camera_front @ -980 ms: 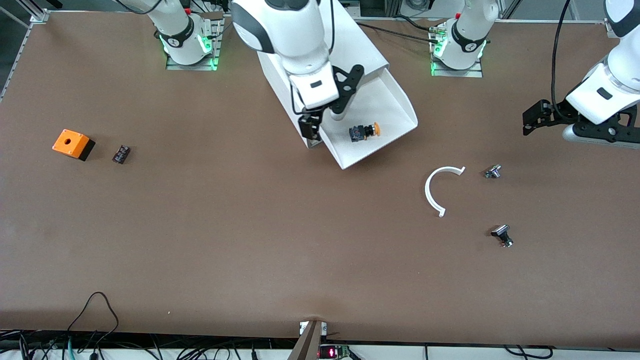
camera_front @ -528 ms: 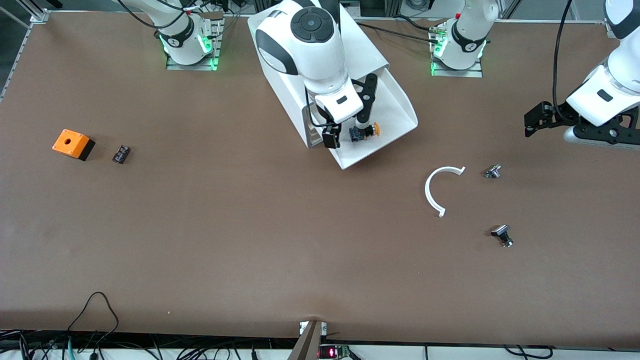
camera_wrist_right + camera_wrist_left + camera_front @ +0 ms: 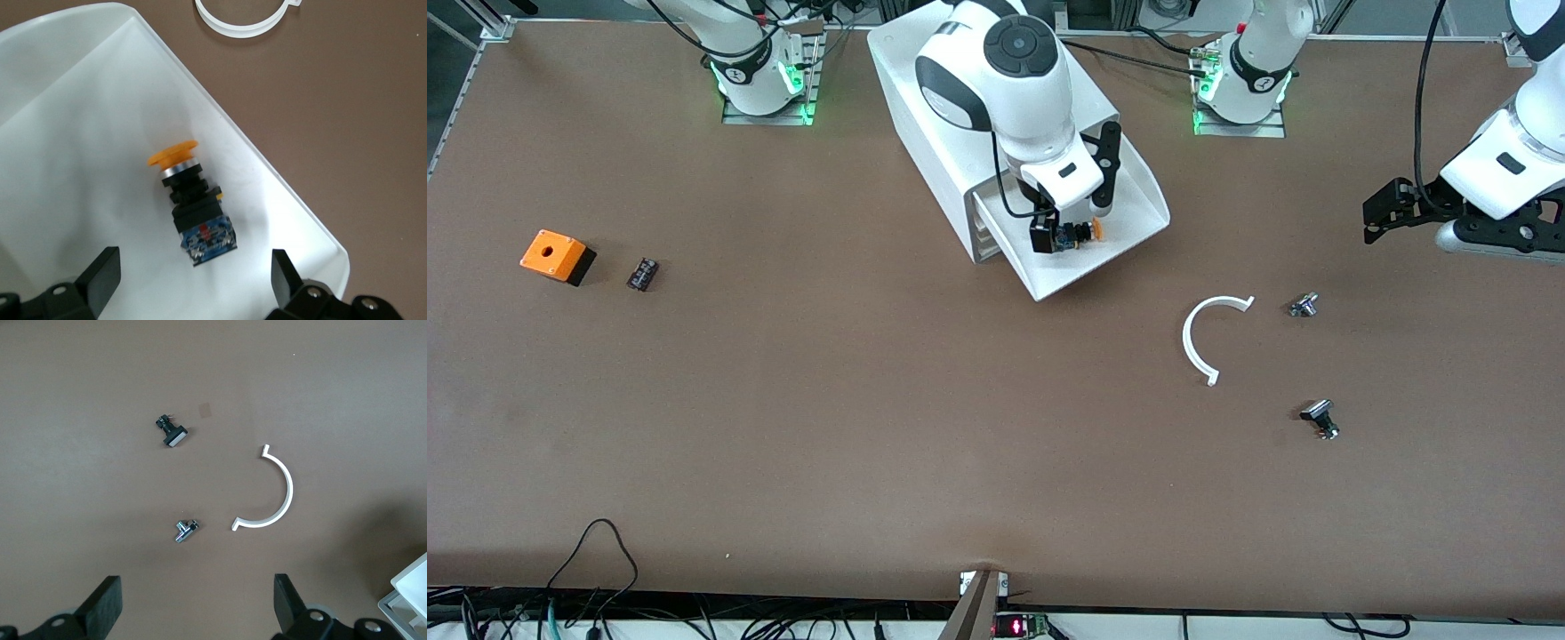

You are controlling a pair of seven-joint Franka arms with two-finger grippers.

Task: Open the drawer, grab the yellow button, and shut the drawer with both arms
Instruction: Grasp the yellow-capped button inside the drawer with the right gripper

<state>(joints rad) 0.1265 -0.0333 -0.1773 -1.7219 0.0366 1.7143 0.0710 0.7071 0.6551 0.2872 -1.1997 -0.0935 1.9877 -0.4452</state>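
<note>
The drawer (image 3: pixel 1138 209) stands pulled out of the white cabinet (image 3: pixel 925 98) as a shallow white tray (image 3: pixel 80 133). The button (image 3: pixel 1083 233) lies on its side in it, orange cap pointing toward the left arm's end (image 3: pixel 193 207). My right gripper (image 3: pixel 1072 224) hangs open just above the button, with one finger on each side of its black body (image 3: pixel 197 287) and nothing held. My left gripper (image 3: pixel 1371 220) waits open over the table at the left arm's end, empty (image 3: pixel 198 613).
A white C-shaped ring (image 3: pixel 1199 342) lies nearer to the front camera than the drawer. Beside it are a small silver part (image 3: pixel 1304 305) and a black part (image 3: pixel 1320 416). An orange box with a hole (image 3: pixel 556 255) and a small black piece (image 3: pixel 642 273) lie toward the right arm's end.
My right gripper has swung from the cabinet's front corner across the drawer to a spot over the button. The left arm has hardly moved.
</note>
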